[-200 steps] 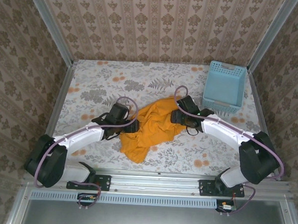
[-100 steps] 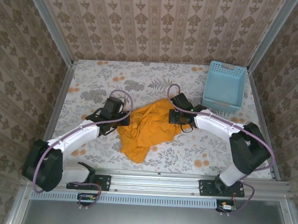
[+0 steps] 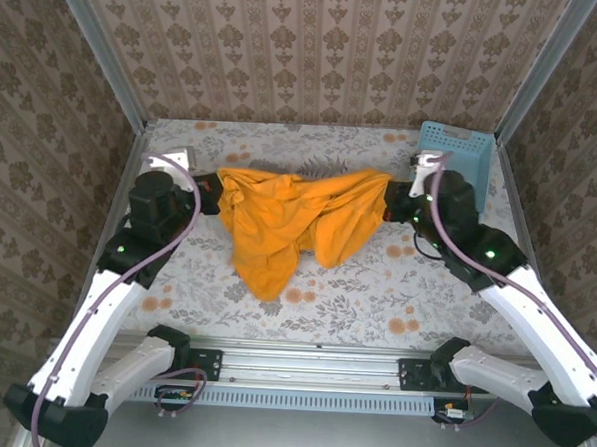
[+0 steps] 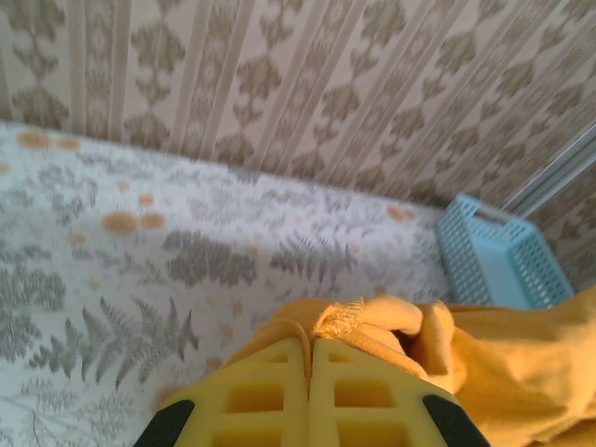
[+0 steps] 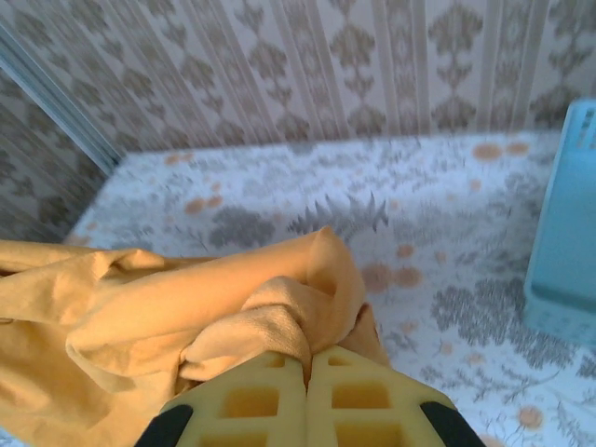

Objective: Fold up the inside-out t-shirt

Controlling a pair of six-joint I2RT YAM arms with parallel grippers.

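From above, we see the inside-out t-shirt (image 3: 294,218), orange-yellow and wrinkled, stretched between the two arms over the middle of the floral table (image 3: 375,298). Its upper edge runs from the left gripper (image 3: 212,191) to the right gripper (image 3: 392,200), and its folds droop toward the near edge. The light blue lattice basket (image 3: 462,157) stands at the far right corner, just behind the right arm. In the left wrist view, we find the left gripper (image 4: 310,346) with its yellow jaws pressed together, pinching a hemmed bunch of the t-shirt (image 4: 503,363). The basket (image 4: 503,256) lies beyond, by the patterned wall (image 4: 279,84). In the right wrist view, the right gripper (image 5: 307,363) likewise pinches a gathered fold of the t-shirt (image 5: 140,317), which trails off to the left.
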